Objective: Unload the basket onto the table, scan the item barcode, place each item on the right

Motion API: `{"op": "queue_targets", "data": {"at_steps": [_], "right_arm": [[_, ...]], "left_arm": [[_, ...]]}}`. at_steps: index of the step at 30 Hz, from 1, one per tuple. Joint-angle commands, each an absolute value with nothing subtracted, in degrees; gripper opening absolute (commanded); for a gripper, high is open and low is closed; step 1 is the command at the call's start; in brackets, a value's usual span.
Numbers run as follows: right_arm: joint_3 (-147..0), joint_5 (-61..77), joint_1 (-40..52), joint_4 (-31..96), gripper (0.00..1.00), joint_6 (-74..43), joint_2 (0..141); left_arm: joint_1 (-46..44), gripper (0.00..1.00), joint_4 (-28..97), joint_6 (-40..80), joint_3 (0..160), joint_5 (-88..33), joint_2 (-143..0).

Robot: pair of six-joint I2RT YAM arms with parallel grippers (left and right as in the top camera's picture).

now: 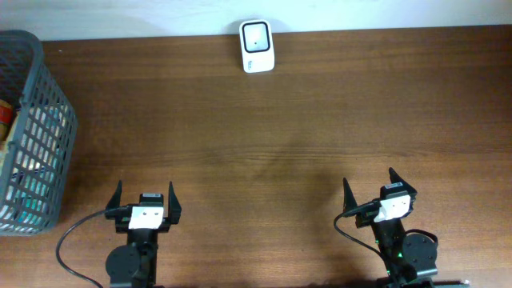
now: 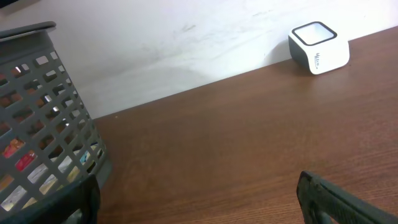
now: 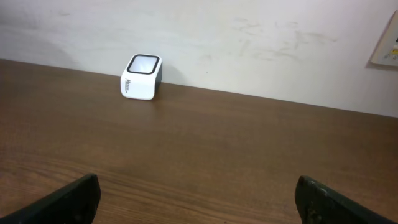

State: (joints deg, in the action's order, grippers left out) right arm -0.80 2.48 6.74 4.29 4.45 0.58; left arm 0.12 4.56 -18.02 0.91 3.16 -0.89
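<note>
Your left gripper (image 1: 144, 193) and right gripper (image 1: 369, 182) both stand with jaws wide apart, holding nothing. The scanner (image 1: 257, 46) sits well ahead, between them. The basket (image 1: 44, 136) holding the items (image 2: 23, 162) stands ahead-left of the left gripper.

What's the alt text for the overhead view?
Seen from above, a small white scanner stands at the far edge of a brown wooden table, with a grey mesh basket of items at the left edge. The left gripper and right gripper sit open and empty at the near edge.
</note>
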Motion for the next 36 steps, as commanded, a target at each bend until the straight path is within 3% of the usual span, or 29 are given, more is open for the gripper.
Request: {"op": "queue_targets", "data": {"at_steps": [1, 28, 32, 36], "right_arm": [[-0.32, 1.93, 6.46, 4.34, 0.99, 3.79, 0.32], [-0.32, 1.93, 6.46, 4.34, 0.99, 3.79, 0.32], [-0.32, 1.93, 6.46, 4.34, 0.99, 3.79, 0.32], [-0.32, 1.93, 6.46, 4.32, 0.99, 3.79, 0.32]], "left_arm": [[-0.1, 0.99, 4.58, -17.65, 0.51, 2.52, -0.36], [-0.1, 0.99, 4.29, -17.67, 0.51, 2.52, -0.34], [-0.1, 0.99, 1.45, -17.19, 0.75, -2.81, -0.34], [-0.1, 0.99, 3.68, -17.19, 8.6, -3.66, -4.36]]}}
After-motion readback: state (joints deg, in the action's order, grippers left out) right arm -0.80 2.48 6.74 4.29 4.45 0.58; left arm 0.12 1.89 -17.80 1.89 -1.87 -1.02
